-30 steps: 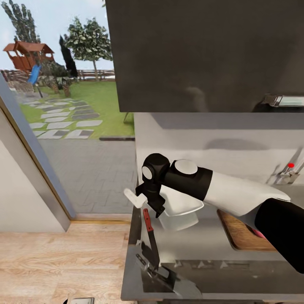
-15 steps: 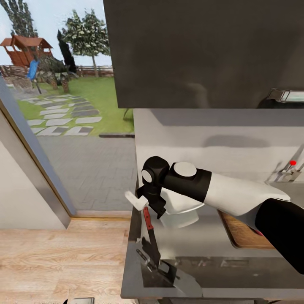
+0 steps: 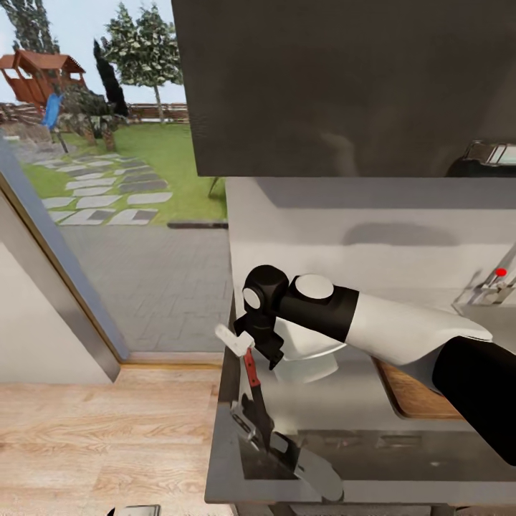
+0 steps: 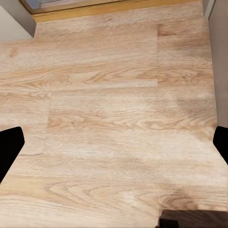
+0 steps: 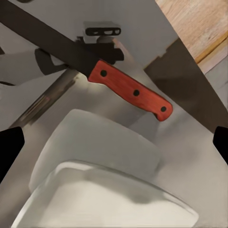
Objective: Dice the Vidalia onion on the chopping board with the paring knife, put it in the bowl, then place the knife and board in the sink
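Observation:
The paring knife (image 3: 251,369) lies on the grey countertop (image 3: 358,423) near its left end, red handle (image 5: 130,90) toward the wall and dark blade toward the front edge. My right gripper (image 3: 249,345) hovers open just above the handle, fingers spread wide in the right wrist view (image 5: 114,147). The white bowl (image 3: 308,351) sits right beside the knife, partly under my right forearm, and it also shows close up as the bowl (image 5: 109,180). A corner of the chopping board (image 3: 412,394) shows behind the arm. The sink's tap (image 3: 494,283) stands at far right. The onion is hidden. My left gripper (image 4: 114,147) is open over wooden floor.
A dark wall cabinet (image 3: 344,86) hangs over the counter. The counter's left end (image 3: 222,401) drops to wooden floor (image 3: 100,437), beside a glass door onto a garden. The glossy top mirrors my gripper near the front edge (image 3: 287,459).
The head view has drifted slightly. My right gripper has eased a little lower over the knife handle and is still open. The knife, bowl and board have not moved.

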